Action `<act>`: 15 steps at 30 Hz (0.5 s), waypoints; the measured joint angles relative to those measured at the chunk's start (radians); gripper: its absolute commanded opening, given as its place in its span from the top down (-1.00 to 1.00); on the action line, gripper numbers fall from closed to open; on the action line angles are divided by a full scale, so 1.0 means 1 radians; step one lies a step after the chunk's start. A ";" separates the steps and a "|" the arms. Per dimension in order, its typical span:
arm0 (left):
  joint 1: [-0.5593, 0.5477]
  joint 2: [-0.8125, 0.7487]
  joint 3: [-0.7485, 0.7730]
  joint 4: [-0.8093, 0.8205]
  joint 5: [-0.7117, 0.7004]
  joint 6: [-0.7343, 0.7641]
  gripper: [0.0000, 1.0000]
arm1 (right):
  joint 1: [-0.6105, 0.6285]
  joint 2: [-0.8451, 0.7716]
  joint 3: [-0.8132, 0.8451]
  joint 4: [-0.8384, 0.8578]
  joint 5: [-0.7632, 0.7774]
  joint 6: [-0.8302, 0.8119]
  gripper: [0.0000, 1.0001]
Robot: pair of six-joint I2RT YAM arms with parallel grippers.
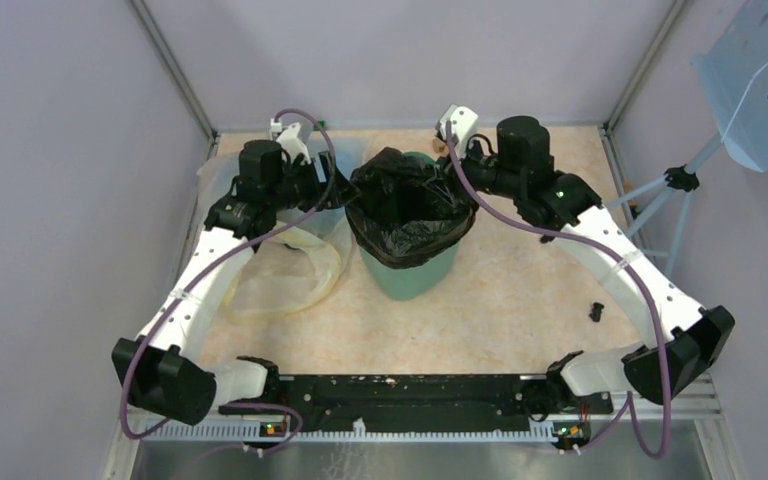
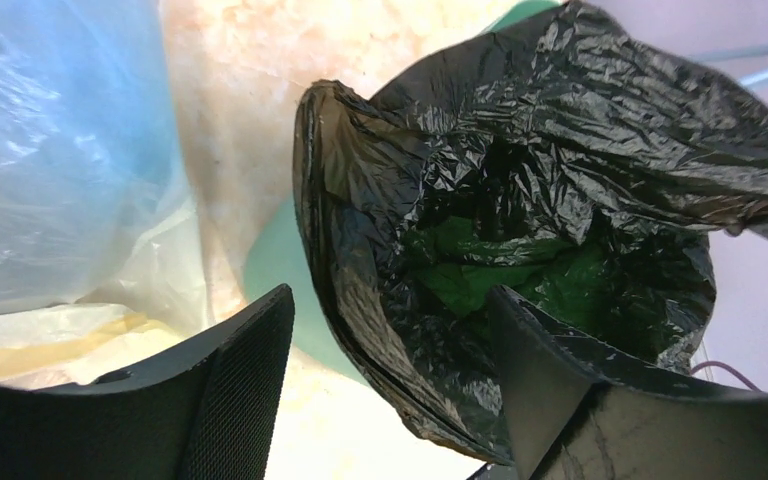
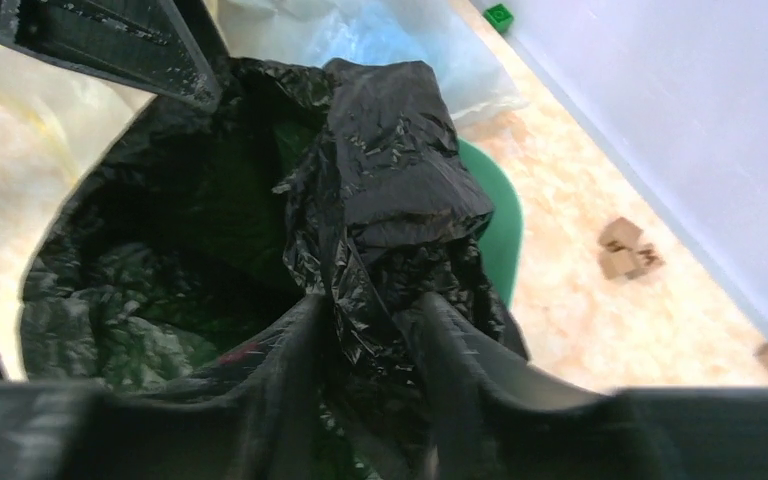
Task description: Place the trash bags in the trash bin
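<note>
From above, the trash bin (image 1: 405, 275) stands mid-desk (image 1: 520, 300), with the trash bag (image 1: 410, 205) draped over its rim. Left wrist: the left fingers (image 2: 245, 350) are spread wide, the bag's edge between them. Right wrist: the right fingers (image 3: 295, 345) are closing on a bag fold.

Place: robot lab test cell
Walls: plain pale panels (image 1: 50, 150), metal framing (image 1: 173, 70)
Table: beige speckled table (image 1: 520, 290), arm rail (image 1: 400, 395) bolted at near edge
Extra: tripod (image 1: 676, 180) beside
</note>
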 measured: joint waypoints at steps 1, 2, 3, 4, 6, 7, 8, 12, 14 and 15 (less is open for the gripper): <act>-0.010 0.011 0.002 -0.001 -0.001 0.000 -0.43 | 0.000 0.007 0.006 -0.008 0.009 -0.004 0.55; -0.016 0.021 0.003 -0.001 -0.001 0.000 -0.38 | 0.000 0.014 0.016 -0.012 0.018 -0.008 0.69; -0.023 0.031 0.003 -0.002 -0.003 -0.001 -0.34 | 0.000 0.023 0.028 -0.014 0.027 -0.007 0.77; -0.028 0.040 0.003 -0.003 -0.004 -0.001 -0.30 | 0.000 0.030 0.039 -0.016 0.034 -0.008 0.79; -0.034 0.050 0.003 -0.003 -0.010 -0.002 -0.23 | 0.000 0.048 0.072 -0.020 0.050 -0.002 0.80; -0.035 0.051 0.003 -0.003 -0.014 -0.002 -0.20 | 0.000 0.056 0.085 -0.020 0.055 0.001 0.81; -0.035 0.053 0.003 -0.002 -0.018 -0.001 -0.18 | 0.000 0.065 0.100 -0.021 0.059 0.005 0.83; -0.037 0.055 0.003 -0.002 -0.027 0.004 -0.10 | -0.005 0.148 0.217 -0.041 0.080 0.036 0.90; -0.038 0.058 0.003 -0.001 -0.030 0.008 -0.06 | -0.015 0.203 0.283 -0.065 0.088 0.056 0.90; -0.038 0.059 0.003 -0.001 -0.031 0.009 -0.05 | -0.023 0.237 0.320 -0.079 0.089 0.068 0.90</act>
